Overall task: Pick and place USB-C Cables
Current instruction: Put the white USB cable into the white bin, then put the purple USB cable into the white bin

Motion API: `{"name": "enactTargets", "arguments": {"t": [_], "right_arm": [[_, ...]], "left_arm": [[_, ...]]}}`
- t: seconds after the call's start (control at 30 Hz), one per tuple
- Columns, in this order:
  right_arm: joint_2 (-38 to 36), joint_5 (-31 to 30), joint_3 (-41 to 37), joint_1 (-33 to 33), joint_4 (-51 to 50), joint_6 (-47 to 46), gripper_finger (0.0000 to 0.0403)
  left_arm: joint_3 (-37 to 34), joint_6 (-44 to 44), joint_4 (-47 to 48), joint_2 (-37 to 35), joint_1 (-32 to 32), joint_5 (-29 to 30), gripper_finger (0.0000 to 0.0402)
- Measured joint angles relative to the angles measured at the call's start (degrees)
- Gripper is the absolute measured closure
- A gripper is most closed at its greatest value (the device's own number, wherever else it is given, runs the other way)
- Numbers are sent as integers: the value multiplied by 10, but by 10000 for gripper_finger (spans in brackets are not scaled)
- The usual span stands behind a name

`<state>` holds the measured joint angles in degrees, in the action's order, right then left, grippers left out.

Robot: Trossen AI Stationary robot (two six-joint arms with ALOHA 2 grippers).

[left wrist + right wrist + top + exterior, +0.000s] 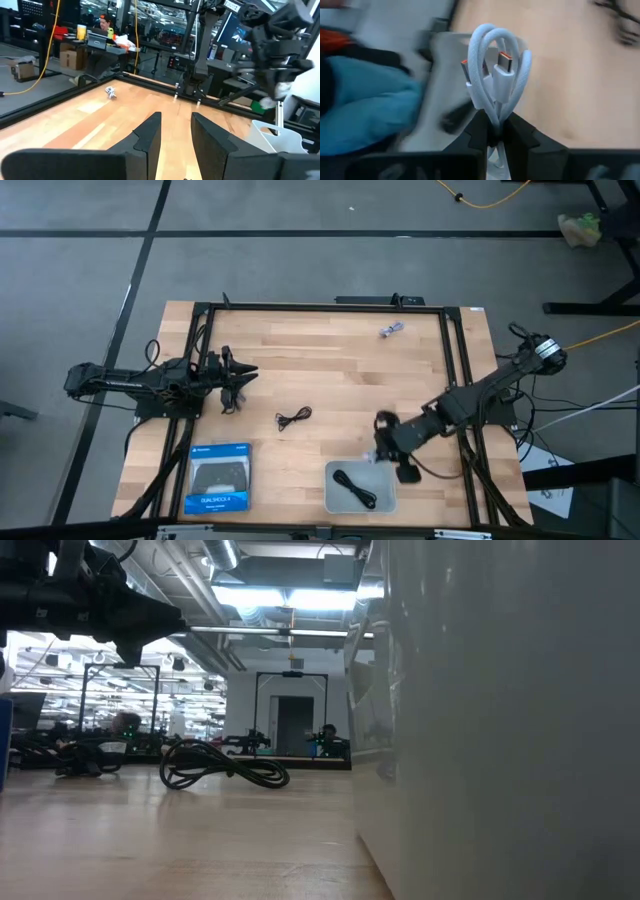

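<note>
My right gripper (pixel 383 442) hovers by the far right corner of the grey tray (pixel 336 498) and is shut on a whitish USB-C cable bundle (pixel 495 70). One black bundle (pixel 355 487) lies in the tray. Another black bundle (pixel 293 418) lies flat on the table's middle, also in the low view (pixel 222 765). The pale grey-purple bundle (pixel 391 331) lies near the far edge, also in the left wrist view (pixel 110 91). My left gripper (pixel 175 135) is open and waits above the table's left side (pixel 240 370), touching nothing. My right gripper pinches the whitish bundle around its middle between the two fingers. The fingers slant down from the table's right side. The bundle is lifted clear and stands out beyond the fingertips, with both orange-tipped plugs (pixel 502 56) showing.
A blue game-controller box (pixel 218 477) lies flat at the near left, left of the tray. The tray's pale wall (pixel 500 720) fills the right of the low view. Dark frame rails (pixel 200 350) run along the table's left, far and right sides. Bare wood lies between the cables.
</note>
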<state>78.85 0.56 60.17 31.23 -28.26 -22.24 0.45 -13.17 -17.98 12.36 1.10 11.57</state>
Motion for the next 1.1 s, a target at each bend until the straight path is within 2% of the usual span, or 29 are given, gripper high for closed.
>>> {"name": "enactTargets", "arguments": {"t": [0.23, 0.53, 0.63, 0.73, 0.77, 0.83, 0.9, 1.03, 1.1], "right_arm": [[47, 12, 0, 36, 95, -32, 359], [82, 28, -1, 35, 96, -45, 199], [75, 27, -1, 25, 90, -43, 175], [65, 4, 17, 7, 40, -15, 172], [62, -25, 28, -1, 13, 3, 173], [57, -121, 52, -15, -49, 43, 179], [57, -256, 75, -26, -108, 76, 184], [57, -565, 103, -52, -182, 115, 191], [57, -693, 110, -69, -215, 147, 191]], "left_arm": [[0, 0, 0, 0, 0, 0, 302], [0, -2, 0, 0, 0, 0, 302], [0, -2, 0, 0, 0, 0, 302], [0, -2, 0, 0, 0, 0, 302], [0, -2, 0, 0, 0, 0, 302], [0, -2, 0, 0, 0, 0, 302], [0, -2, 0, 0, 0, 0, 302], [0, -1, 0, 0, 0, 0, 302], [0, 0, 0, 0, 0, 1, 302]]}}
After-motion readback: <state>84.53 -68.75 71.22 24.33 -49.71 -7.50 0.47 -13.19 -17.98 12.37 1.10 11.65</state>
